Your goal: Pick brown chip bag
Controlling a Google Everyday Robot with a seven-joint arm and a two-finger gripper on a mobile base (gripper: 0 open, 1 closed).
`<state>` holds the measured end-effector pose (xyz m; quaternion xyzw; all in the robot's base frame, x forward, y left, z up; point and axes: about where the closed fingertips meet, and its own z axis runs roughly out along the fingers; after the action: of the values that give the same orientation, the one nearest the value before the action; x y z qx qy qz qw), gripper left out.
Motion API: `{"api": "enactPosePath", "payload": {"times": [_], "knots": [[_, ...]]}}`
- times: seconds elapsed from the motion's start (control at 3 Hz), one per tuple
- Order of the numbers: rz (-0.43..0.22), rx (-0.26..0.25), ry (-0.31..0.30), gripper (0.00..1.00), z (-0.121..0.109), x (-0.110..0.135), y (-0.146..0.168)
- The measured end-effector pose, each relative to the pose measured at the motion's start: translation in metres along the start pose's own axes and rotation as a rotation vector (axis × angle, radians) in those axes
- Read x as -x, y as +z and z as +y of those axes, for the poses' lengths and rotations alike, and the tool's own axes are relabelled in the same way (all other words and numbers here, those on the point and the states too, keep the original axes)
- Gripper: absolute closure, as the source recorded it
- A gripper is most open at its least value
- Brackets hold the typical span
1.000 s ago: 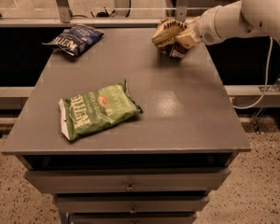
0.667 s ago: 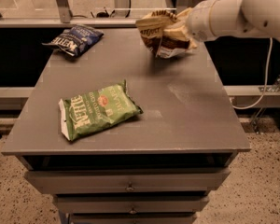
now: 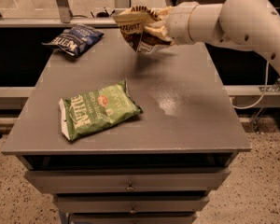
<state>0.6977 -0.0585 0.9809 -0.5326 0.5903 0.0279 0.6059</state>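
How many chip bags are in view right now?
3. The gripper holds the brown chip bag above the table's far side; the green chip bag lies front left; the dark blue chip bag lies at the far left corner. None seems hidden.

My 1 camera sits above and in front of the grey table (image 3: pixel 191 106), looking down and across it at middling range, so the whole top and the drawers (image 3: pixel 130 180) fit. My gripper (image 3: pixel 155 29), closed on the brown chip bag (image 3: pixel 136 24), shows at top centre, arm (image 3: pixel 242 17) entering from the upper right.
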Motion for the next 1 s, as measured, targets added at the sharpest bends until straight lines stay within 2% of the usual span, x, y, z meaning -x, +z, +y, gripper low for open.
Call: {"api": "enactPosePath", "payload": {"times": [0.33, 0.67, 1.0], "knots": [[-0.004, -0.060, -0.044, 1.00, 0.0052, 0.0087, 0.0152], [0.046, -0.104, -0.123, 1.00, 0.0066, 0.0101, 0.0215], [0.045, -0.104, -0.126, 1.00, 0.0065, 0.0109, 0.0217]]}}
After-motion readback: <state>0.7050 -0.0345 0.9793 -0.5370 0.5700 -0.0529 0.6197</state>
